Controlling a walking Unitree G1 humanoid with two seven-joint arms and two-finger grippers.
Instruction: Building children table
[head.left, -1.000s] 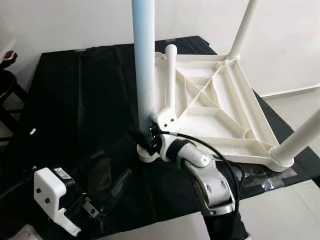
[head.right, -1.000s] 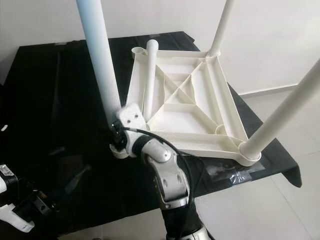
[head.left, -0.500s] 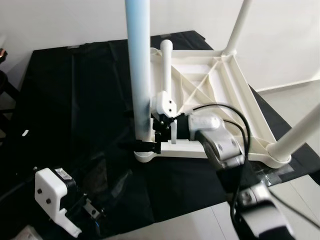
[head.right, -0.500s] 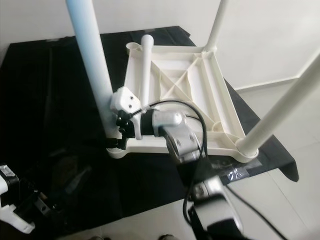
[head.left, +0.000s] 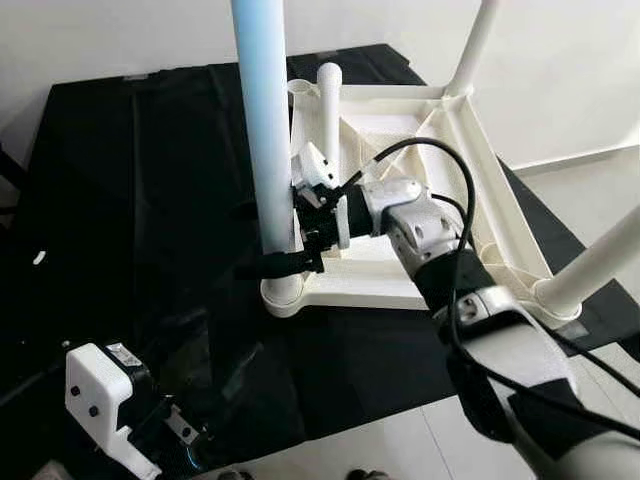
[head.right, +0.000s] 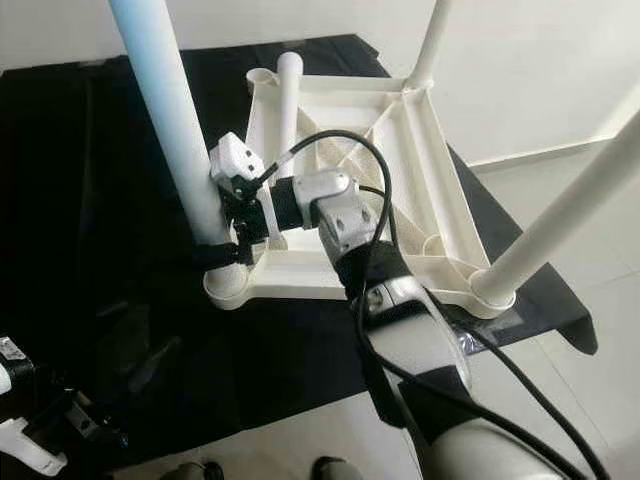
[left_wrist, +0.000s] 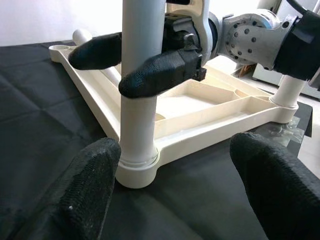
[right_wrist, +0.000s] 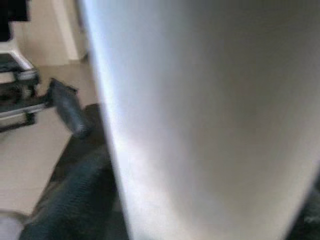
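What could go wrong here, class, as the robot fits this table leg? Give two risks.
1. The right hand is open around the upright leg, low down, near its corner socket; the long free end could lever sideways and jam or pop out.
2. A loose fourth leg lies across the upturned tabletop; shifting the top could roll it away.

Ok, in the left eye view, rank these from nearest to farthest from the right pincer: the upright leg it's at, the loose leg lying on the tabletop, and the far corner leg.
1. The upright leg: the right pincer is open around it, low down near its socket.
2. The loose leg: lying on the upturned tabletop, just behind the pincer.
3. The far corner leg: standing at the back right corner.
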